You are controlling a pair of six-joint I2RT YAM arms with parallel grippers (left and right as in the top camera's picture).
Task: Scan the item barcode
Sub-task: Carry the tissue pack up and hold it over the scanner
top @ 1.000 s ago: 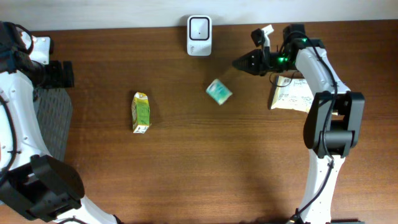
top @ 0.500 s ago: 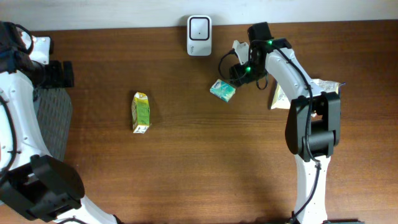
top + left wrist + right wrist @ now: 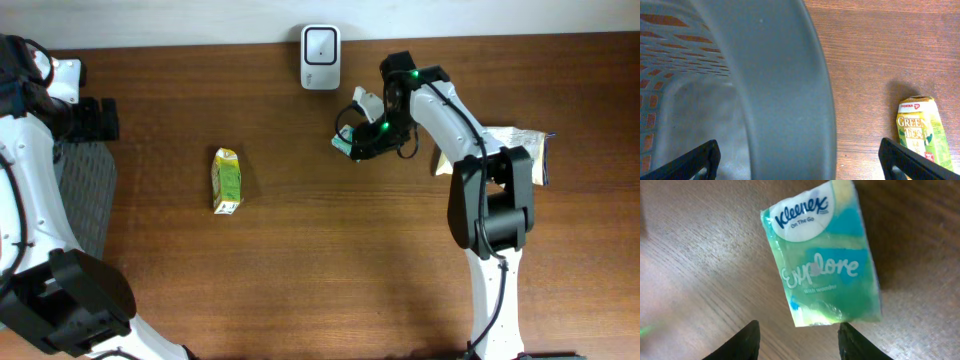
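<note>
Teal and green film wraps the tissue pack (image 3: pixel 822 265), which lies flat on the wooden counter (image 3: pixel 300 260) just in front of the white scanner (image 3: pixel 320 43), slightly to its right in the overhead view. From overhead, the right arm's wrist covers most of the pack (image 3: pixel 343 142). Only a teal corner shows, so we cannot read its heading there.

In the right wrist view the pack's long axis runs away from the camera and leans a little to the left. The white brand oval is at the far end. The printed face is up, and the other faces are hidden, so we cannot locate a barcode.

The right jaws stand part-open. Their fingertips (image 3: pixel 747 342) flank the pack's near end and grip nothing.

The left jaws are spread wide and empty, with only their fingertips (image 3: pixel 695 160) visible at the frame's lower corners. They hang over the rim of a grey basket (image 3: pixel 790 100).

A green tea carton (image 3: pixel 227 180) lies well to the left of the pack and is cut off in the left wrist view. A snack bag (image 3: pixel 520 140) is partly hidden behind the right arm.
</note>
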